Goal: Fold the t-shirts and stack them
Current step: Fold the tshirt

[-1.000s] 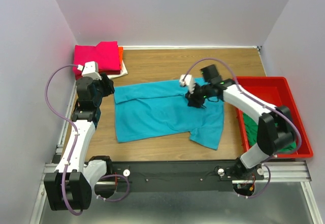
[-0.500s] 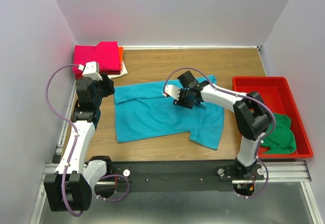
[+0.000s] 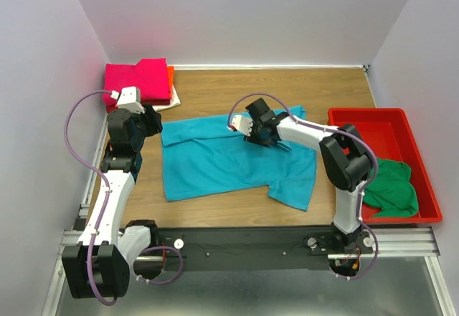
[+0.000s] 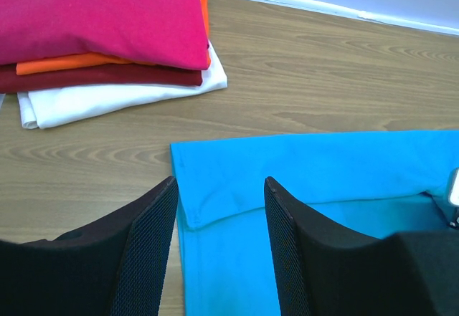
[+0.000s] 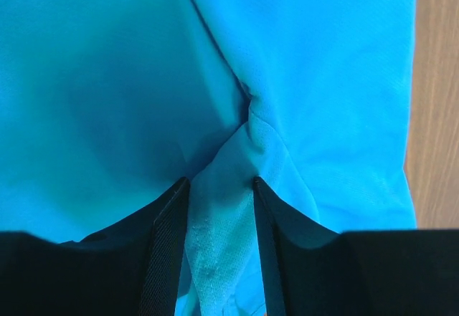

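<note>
A teal t-shirt [image 3: 215, 158] lies spread on the wooden table, partly folded along its top edge. My right gripper [image 3: 257, 131] is low on the shirt's upper middle. In the right wrist view the gripper [image 5: 219, 183] is closing on a bunched ridge of teal cloth [image 5: 237, 187]. My left gripper [image 3: 152, 121] is open and empty high above the table near the shirt's top left corner [image 4: 193, 180]; it also shows in the left wrist view [image 4: 219, 187]. A folded stack with a magenta shirt [image 3: 140, 79] on top sits at the back left. A green shirt [image 3: 391, 187] lies in the tray.
The red plastic tray [image 3: 373, 119] stands at the right edge of the table. In the left wrist view the stack shows magenta [image 4: 100, 15], orange [image 4: 64, 64], dark red and cream [image 4: 107, 101] layers. Grey walls close in the left, back and right sides.
My right gripper has moved down to the teal shirt and is closing on the cloth, its arm uncovering more of the green shirt in the tray. The left arm has not moved.
</note>
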Robot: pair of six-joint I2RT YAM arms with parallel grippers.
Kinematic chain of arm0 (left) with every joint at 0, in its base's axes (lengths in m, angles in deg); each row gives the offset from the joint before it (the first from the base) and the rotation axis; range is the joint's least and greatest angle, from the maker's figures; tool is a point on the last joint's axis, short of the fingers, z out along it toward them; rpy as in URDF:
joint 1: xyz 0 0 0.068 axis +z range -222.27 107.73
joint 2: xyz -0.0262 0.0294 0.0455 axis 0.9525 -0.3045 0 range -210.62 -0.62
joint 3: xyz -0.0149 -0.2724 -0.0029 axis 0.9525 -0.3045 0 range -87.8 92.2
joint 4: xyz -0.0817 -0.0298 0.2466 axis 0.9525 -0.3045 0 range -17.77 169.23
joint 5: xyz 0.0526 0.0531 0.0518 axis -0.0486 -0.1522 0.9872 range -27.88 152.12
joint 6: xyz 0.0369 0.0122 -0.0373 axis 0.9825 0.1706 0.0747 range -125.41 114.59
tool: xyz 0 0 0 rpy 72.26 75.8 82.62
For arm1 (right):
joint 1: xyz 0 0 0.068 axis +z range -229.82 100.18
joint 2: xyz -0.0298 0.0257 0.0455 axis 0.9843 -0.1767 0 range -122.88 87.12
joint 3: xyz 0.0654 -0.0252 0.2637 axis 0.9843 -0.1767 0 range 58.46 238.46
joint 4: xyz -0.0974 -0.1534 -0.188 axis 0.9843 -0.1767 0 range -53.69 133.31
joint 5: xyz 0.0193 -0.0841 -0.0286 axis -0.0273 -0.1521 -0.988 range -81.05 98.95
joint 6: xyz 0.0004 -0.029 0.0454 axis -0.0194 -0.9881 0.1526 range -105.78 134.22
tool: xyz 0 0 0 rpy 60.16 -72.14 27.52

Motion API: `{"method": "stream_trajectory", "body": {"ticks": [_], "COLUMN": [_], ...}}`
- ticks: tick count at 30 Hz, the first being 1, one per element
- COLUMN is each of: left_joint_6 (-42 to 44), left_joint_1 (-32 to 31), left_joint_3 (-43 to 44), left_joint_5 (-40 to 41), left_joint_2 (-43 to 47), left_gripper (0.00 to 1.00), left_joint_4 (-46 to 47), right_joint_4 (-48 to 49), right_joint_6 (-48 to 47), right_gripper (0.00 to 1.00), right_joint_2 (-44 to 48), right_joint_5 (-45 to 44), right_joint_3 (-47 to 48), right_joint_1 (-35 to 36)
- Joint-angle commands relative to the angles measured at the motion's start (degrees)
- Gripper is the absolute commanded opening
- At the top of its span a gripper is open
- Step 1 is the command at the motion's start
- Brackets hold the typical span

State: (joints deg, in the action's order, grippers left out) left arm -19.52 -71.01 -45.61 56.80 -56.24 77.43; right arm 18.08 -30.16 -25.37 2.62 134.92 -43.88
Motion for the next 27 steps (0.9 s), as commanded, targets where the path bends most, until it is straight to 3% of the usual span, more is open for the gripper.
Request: {"method": "stream_trajectory", "body": {"ticks": [1, 4, 12, 22, 27], "left_joint_6": [0.66, 0.66, 0.66, 0.57, 0.57], "left_joint_1": [-0.2, -0.2, -0.2, -0.2, -0.2], "left_joint_3": [0.08, -0.01, -0.01, -0.1, -0.01], "left_joint_5": [-1.53, -1.53, -1.45, -1.53, -1.71], "left_joint_2": [-0.02, -0.11, -0.19, -0.37, -0.64], "left_gripper": [0.59, 0.59, 0.59, 0.59, 0.59], "left_joint_4": [1.28, 1.19, 1.19, 1.28, 1.19], "right_joint_4": [0.98, 1.15, 0.98, -5.0, -7.11], "right_joint_6": [1.31, 1.75, 6.32, 10.02, 11.5], "right_gripper": [0.4, 0.27, 0.15, 0.16, 0.19], "right_joint_2": [-1.77, -1.33, 2.09, 2.45, 0.61], "right_joint_5": [-4.04, -3.52, 1.57, 20.54, 24.6], "right_joint_3": [1.93, 2.37, 4.21, 7.03, 8.26], "right_joint_1": [-0.26, -0.44, -1.66, -4.83, -5.01]}}
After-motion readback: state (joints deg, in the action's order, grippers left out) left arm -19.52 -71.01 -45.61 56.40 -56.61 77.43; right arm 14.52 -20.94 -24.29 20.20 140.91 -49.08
